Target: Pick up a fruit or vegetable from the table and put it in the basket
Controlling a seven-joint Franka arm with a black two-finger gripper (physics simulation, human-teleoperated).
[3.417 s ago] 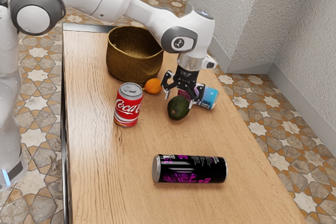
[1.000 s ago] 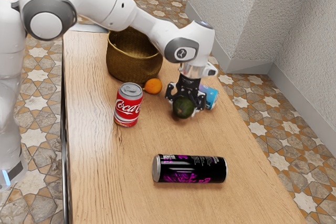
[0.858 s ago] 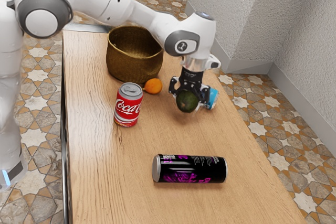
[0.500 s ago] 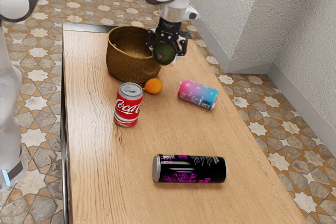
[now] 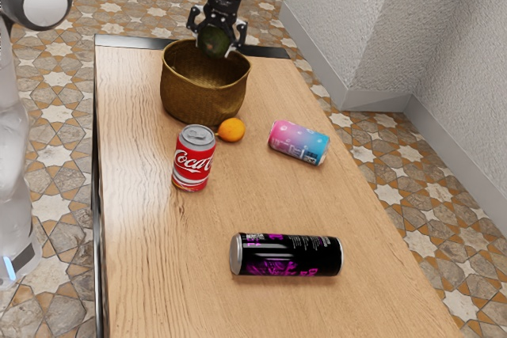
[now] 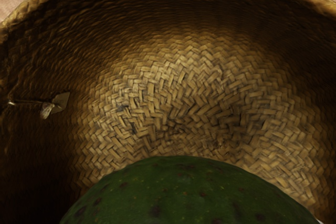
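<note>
1. avocado (image 5: 212, 39): aloft at the basket's mouth, bare weave beyond it in the wrist view. we judge the carry nearly done, the lowering next.
2. our gripper (image 5: 215, 43): fingers clamped on the avocado, one on each side. we best keep that squeeze even; the rounded skin could slip.
3. basket (image 5: 200, 101): upright, open. in the exterior view the fruit overlaps the far rim, so we should check that fruit and fingers clear it, centre, then sink straight down. exact height over the rim: cannot tell.
4. release: we'd let go low inside, parting the fingers gently, then rise straight so no fingertip snags the wall.
5. orange (image 5: 231, 130), just beside the basket, and red can (image 5: 194, 158), upright nearby: a bumped basket could shove the orange.
</note>
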